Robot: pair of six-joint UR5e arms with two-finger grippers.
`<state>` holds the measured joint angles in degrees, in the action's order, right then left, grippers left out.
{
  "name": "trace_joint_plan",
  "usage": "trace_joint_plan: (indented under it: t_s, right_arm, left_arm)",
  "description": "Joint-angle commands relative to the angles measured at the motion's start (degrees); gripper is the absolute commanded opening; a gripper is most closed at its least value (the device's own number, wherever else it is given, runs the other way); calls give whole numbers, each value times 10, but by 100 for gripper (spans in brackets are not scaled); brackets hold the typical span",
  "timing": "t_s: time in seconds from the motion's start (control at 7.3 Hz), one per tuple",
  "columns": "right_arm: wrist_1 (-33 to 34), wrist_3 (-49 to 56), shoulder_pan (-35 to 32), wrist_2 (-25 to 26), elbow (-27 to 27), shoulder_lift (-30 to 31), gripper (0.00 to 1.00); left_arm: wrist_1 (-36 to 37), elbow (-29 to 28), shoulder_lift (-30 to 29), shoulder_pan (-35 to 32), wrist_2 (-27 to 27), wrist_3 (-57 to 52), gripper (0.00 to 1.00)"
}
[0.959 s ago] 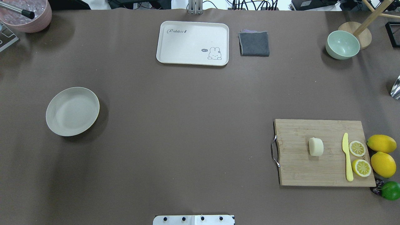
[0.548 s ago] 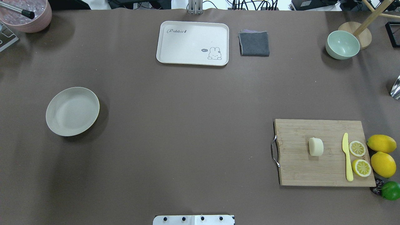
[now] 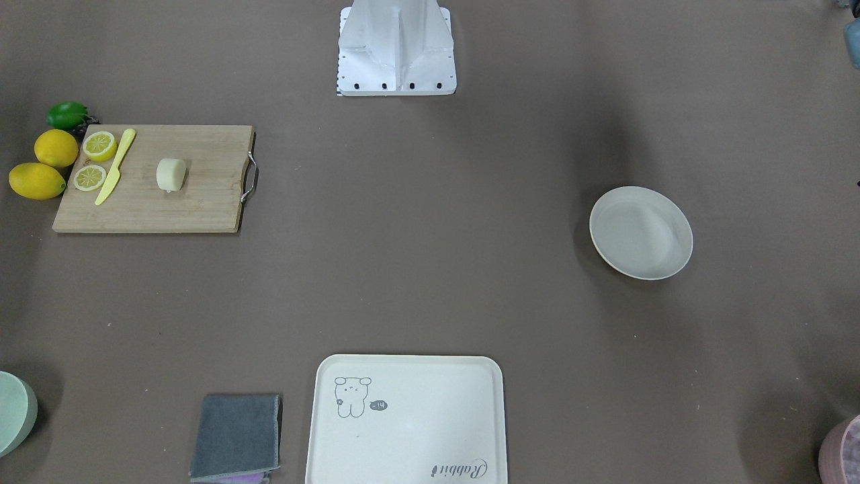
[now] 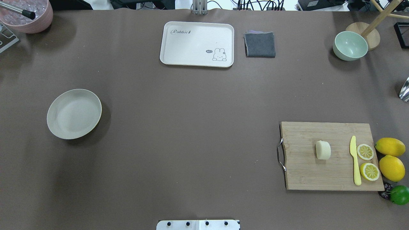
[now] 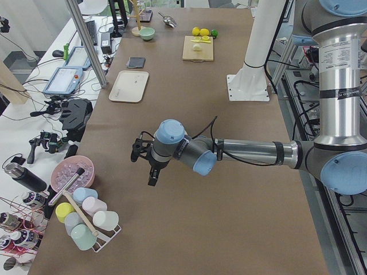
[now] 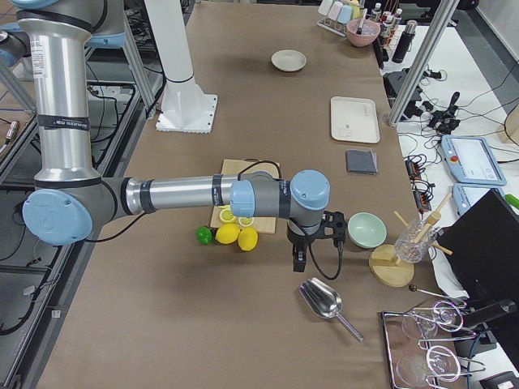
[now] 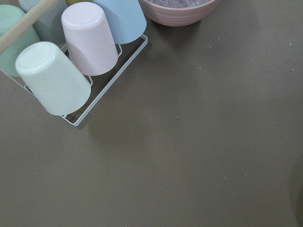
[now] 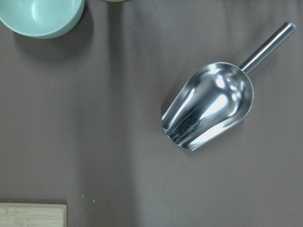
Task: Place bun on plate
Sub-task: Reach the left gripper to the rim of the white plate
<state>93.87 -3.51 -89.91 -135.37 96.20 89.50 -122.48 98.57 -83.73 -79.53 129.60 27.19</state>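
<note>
Bun (image 4: 323, 149) sat on the cutting board (image 4: 306, 172), well apart from the empty plate (image 4: 74, 113): pickup and transfer remained; left pincer (image 5: 150, 177) and right pincer (image 6: 298, 258) hung over the table (image 4: 191, 134) ends, both wide open

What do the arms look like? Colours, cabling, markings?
Matching pair: left arm and right arm are silver tubes, light-blue joint caps, printed label on the upright link. Black left gripper and right gripper; black cable loops at each wrist.
</note>
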Motion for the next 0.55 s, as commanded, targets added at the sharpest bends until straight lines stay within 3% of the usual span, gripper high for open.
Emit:
trace_joint_plan:
  t_s: [0.0, 0.14, 0.41]
  right_arm:
    - [-2, 2, 2, -16, 2, -2, 100]
    - [-1, 1, 3, -16, 2, -6, 100]
    - [-1, 1, 11, -18, 2, -6, 100]
  left_arm:
    - [-118, 8, -9, 157, -98, 209, 98]
    - [-146, 5, -13, 207, -125, 231, 98]
    - [-148, -16, -47, 252, -125, 254, 98]
